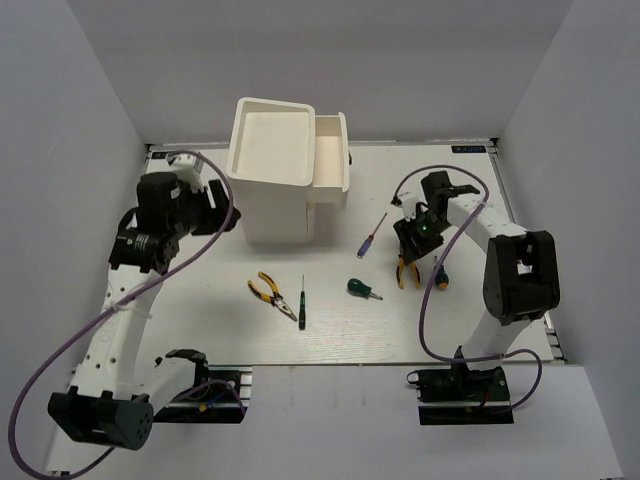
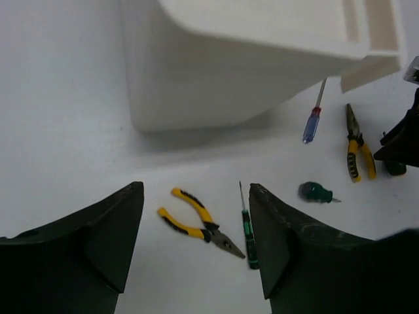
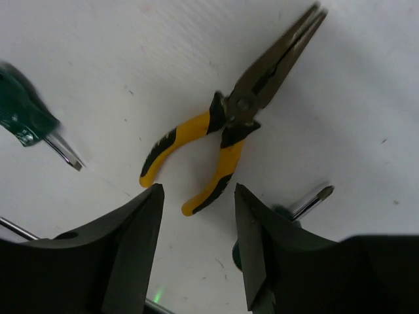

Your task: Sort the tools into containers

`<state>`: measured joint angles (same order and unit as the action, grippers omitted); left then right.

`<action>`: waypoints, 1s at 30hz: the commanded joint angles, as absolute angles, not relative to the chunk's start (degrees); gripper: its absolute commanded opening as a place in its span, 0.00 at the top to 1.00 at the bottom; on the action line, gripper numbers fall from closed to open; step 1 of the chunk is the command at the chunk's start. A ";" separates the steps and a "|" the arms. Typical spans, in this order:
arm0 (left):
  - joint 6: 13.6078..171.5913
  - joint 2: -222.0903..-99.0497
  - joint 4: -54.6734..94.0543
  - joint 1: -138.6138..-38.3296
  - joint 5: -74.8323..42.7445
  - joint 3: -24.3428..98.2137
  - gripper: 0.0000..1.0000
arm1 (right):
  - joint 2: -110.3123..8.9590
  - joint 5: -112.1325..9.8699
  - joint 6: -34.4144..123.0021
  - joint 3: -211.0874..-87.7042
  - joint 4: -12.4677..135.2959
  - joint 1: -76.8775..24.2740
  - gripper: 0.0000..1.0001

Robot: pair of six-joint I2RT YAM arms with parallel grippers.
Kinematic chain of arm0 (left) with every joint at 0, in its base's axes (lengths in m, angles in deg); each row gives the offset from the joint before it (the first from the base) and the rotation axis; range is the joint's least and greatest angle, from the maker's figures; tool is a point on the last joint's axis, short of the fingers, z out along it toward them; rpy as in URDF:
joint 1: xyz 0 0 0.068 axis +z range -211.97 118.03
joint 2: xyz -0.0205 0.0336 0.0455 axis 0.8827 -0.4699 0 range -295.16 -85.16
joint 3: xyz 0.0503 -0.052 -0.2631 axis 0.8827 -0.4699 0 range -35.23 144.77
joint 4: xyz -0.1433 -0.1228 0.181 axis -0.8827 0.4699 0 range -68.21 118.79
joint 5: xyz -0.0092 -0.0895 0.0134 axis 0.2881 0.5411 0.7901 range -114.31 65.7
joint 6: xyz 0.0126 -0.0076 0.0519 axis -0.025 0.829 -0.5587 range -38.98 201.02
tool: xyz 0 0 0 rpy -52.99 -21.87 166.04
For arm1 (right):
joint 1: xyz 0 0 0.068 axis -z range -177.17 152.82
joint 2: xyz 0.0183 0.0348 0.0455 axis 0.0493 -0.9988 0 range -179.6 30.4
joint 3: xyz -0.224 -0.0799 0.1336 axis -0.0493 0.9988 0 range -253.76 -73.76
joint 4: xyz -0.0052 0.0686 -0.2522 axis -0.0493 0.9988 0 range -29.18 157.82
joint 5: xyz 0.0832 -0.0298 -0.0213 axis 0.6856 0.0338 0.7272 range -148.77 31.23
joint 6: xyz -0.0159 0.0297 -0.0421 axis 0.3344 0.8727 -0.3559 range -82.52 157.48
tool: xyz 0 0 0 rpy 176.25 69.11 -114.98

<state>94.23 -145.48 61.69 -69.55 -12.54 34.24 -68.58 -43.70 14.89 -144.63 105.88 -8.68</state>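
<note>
The white cabinet (image 1: 272,180) stands at the back with one drawer (image 1: 330,160) pulled out to its right. Lying on the table are yellow-and-black pliers (image 1: 272,293), a thin black screwdriver (image 1: 302,303), a stubby green screwdriver (image 1: 363,290) and a blue/red screwdriver (image 1: 373,235). My right gripper (image 3: 198,190) hangs open just above a second pair of pliers (image 3: 229,124), holding nothing. Another green stubby screwdriver (image 3: 308,203) is partly hidden behind its right finger. My left gripper (image 2: 196,188) is open and holds nothing, high up to the left of the cabinet (image 2: 196,85).
The drawer's dark knob (image 1: 351,158) points right, toward the right arm. White walls close in the table on the left, back and right. Cables loop from both arms over the table's sides.
</note>
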 commanded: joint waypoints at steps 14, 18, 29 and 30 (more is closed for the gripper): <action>109.14 -137.55 62.85 -70.59 -11.91 6.52 0.18 | -76.03 -53.25 16.73 -137.83 98.34 -10.54 0.77; 110.38 -138.07 62.31 -71.11 -12.43 5.90 0.18 | -73.75 -52.36 18.49 -138.97 100.10 -10.10 1.00; 120.74 -147.38 60.55 -73.31 -16.74 1.59 0.28 | -61.26 -57.55 15.50 -161.09 99.75 -9.04 1.00; 121.36 -149.04 61.16 -74.01 -16.75 2.29 0.28 | -61.53 -57.37 16.29 -165.30 99.93 -9.04 1.00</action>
